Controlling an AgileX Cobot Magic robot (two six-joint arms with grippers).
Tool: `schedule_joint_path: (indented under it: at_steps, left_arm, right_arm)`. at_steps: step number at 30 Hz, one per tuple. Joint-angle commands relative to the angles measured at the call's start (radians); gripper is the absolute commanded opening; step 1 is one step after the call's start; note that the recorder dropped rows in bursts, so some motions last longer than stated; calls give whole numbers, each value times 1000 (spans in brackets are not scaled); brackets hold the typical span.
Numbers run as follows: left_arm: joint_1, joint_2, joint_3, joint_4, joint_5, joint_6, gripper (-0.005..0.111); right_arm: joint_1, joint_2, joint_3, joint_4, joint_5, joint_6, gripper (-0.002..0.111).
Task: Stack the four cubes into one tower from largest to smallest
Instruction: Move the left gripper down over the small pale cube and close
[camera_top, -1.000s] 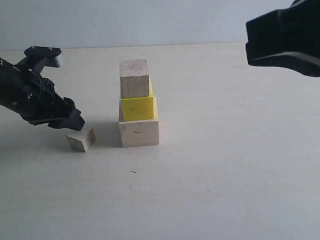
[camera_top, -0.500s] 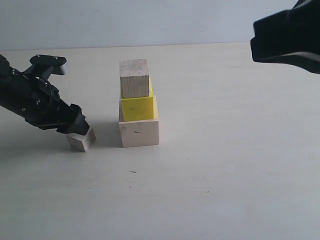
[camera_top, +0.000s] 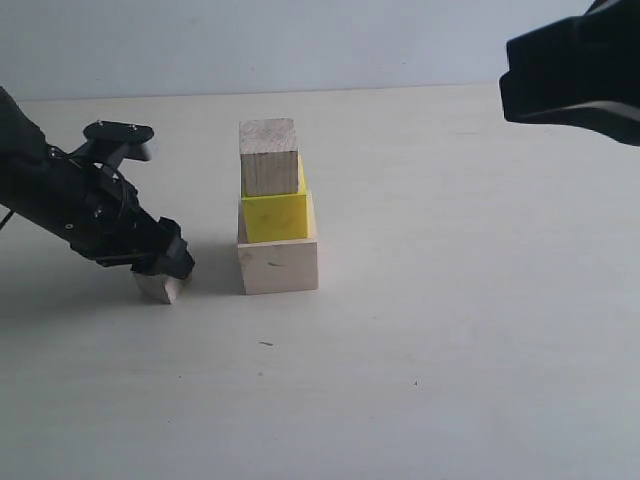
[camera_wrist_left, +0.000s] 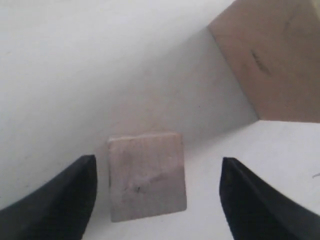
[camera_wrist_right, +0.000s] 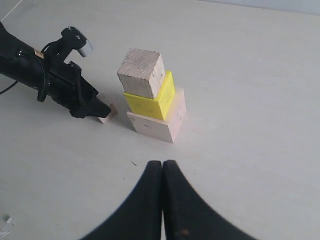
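Exterior view gives me three cubes stacked. A large pale wooden cube (camera_top: 278, 265) is at the base, a smooth bright yellow cube (camera_top: 276, 216) sits on it, and a medium bare-wood cube (camera_top: 269, 156) with visible grain is on top. The small bare-wood cube (camera_top: 158, 288) sits on the table (camera_top: 450, 350) just left of the stack's base, apart from it. The table is matte pale beige with a few dark specks, and a plain pale wall (camera_top: 300, 40) stands behind.

My left gripper (camera_top: 172, 262) is down at the small cube, jaws spread wide to either side of it. On the left wrist view I see a gap on both sides, so no grip. My right gripper (camera_wrist_right: 162, 167) hangs high, jaws pressed together, empty.
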Motion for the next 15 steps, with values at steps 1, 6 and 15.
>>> schedule_joint_path:
  at_steps: [1, 6, 15]
  left_arm:
    - [-32, 20, -5, -11, -15, 38, 67]
    - [-36, 54, -5, -9, -29, 38, 67]
    - [-36, 67, -5, 9, -48, 31, 51]
  right_arm:
    - [3, -3, 4, -14, -13, -10, 0]
    - [3, -3, 4, -14, -10, -10, 0]
    - [3, -3, 4, -12, -7, -10, 0]
